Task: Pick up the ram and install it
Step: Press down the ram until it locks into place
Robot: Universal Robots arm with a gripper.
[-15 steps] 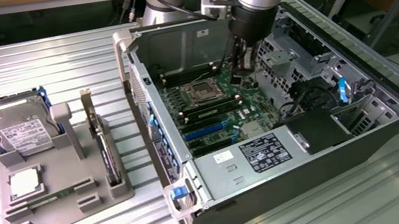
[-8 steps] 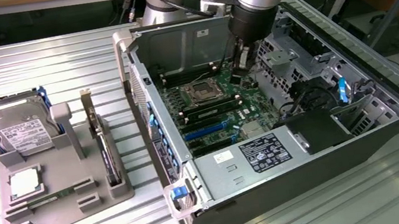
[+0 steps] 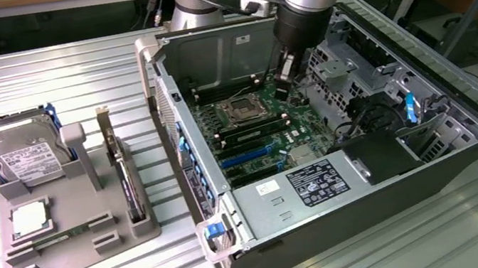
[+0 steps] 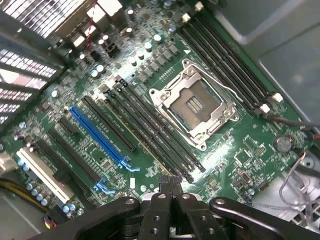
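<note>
My gripper (image 3: pixel 283 88) hangs inside the open computer case over the motherboard (image 3: pixel 272 144), beside the empty processor socket (image 3: pixel 241 110). In the wrist view its fingertips (image 4: pixel 165 183) are pressed together with nothing between them, just above the near end of the black memory slots (image 4: pixel 165 150). A thin greenish-gold edge, apparently a ram stick seated on edge, runs along one of those slots (image 4: pixel 131 127). Another ram stick (image 3: pixel 56 240) stands on edge in the grey tray (image 3: pixel 67 265) at the exterior view's left.
The tray also carries a hard drive (image 3: pixel 23 155), a square silver processor (image 3: pixel 30 218) and an upright expansion card (image 3: pixel 120 168). Case walls, the grey power supply (image 3: pixel 324 182), cables (image 3: pixel 365 114) and drive cages (image 3: pixel 421 127) crowd around the motherboard.
</note>
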